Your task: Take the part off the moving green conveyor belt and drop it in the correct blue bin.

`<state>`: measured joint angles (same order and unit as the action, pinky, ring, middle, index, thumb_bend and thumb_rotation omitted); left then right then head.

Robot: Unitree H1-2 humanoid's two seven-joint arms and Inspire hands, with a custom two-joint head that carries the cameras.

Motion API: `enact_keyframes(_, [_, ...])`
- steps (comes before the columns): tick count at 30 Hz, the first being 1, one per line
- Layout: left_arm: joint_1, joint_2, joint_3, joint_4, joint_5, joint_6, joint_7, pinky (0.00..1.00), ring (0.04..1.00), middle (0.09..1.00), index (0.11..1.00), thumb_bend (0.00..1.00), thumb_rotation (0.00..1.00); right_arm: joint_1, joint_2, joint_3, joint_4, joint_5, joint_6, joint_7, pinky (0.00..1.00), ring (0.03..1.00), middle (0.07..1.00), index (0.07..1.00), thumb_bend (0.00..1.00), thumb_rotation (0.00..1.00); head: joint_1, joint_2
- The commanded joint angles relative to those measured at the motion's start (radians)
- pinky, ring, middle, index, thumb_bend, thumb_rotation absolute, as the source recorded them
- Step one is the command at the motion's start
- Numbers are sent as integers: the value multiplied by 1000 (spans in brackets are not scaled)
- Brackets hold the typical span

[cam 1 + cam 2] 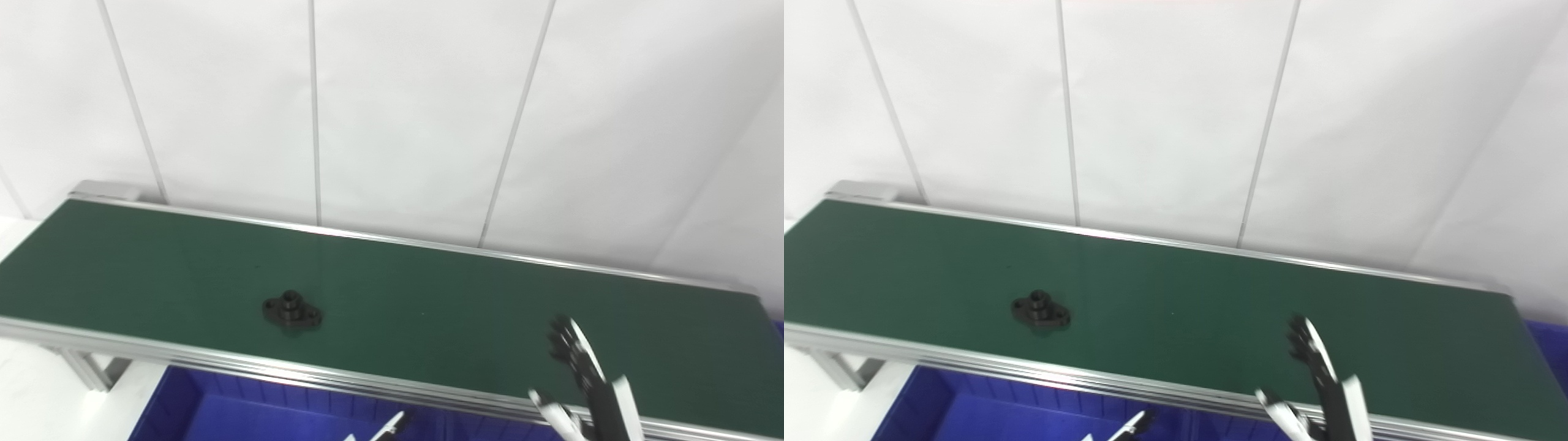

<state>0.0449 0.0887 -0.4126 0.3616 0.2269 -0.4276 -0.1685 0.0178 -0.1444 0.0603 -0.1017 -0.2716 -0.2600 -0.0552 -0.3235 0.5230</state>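
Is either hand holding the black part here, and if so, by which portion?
Neither. The black part lies alone on the green belt; the right hand is empty, the left hand barely visible.

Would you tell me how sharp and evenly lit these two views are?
Left eye view: soft overall, even light, the part dark with little detail, the right hand slightly smeared. Right eye view: same softness, faint sheen on the belt.

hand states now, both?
Left hand: only a fingertip sliver at the bottom edge, cannot tell.
Right hand: open, fingers spread over the belt, holding nothing.
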Motion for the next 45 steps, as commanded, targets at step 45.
enact_keyframes(45, [-69,23,-12,-50,11,-15,-81,984,1000,1000,1000,703,771,-703,39,430,388,-471,590,360,774,853,897,937,889,433,53,153])
